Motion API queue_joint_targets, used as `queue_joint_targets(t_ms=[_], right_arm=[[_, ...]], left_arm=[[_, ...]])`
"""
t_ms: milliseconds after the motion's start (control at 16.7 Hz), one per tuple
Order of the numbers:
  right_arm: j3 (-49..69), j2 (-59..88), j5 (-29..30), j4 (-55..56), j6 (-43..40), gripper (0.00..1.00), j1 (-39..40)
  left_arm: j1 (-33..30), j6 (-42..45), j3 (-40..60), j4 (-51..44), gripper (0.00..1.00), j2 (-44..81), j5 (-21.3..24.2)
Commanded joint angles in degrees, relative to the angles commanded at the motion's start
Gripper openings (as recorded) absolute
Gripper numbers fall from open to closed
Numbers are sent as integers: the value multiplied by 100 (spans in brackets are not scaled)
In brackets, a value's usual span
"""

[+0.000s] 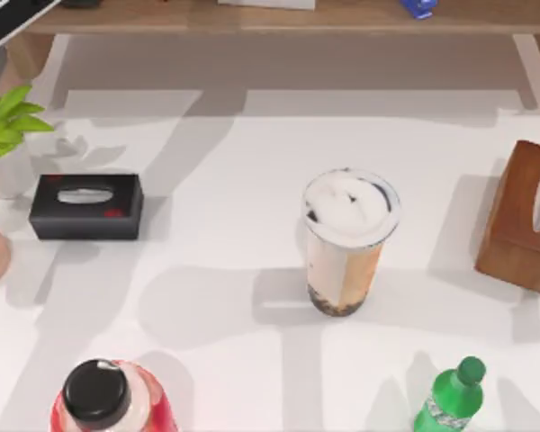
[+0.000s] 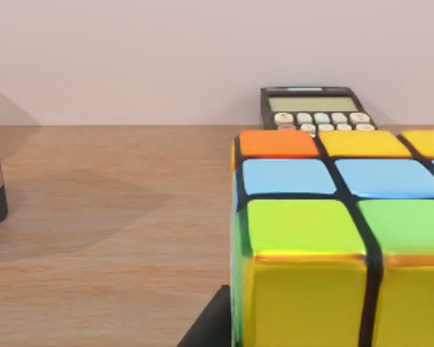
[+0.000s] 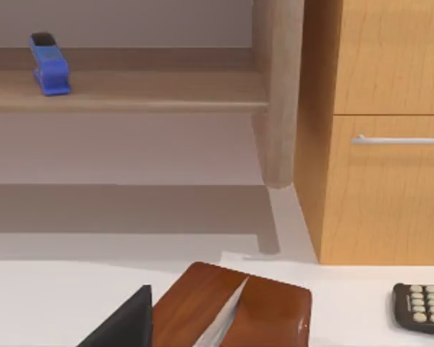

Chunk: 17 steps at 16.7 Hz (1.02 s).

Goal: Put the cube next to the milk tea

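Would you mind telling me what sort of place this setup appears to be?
Probably a home or office desk corner: a white table holds milk tea and a black tissue box, with a calculator and a wooden cabinet nearby.

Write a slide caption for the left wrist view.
Puzzle cube close up on a wooden surface, calculator behind it.

White table; wooden shelf; wooden cabinet.
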Motion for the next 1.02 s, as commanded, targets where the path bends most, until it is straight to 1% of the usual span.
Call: queue_joint_targets(t_ms=[60, 540, 1020], right_arm=[[0, 0, 0, 0, 0, 100, 0], [0, 0, 0, 0, 0, 100, 0], [0, 0, 0, 0, 0, 100, 0]], left_arm=[[0, 0, 0, 0, 0, 0, 0], [-19, 9, 2, -1, 0, -8, -2], [-21, 9, 311, -257, 0, 45, -4]])
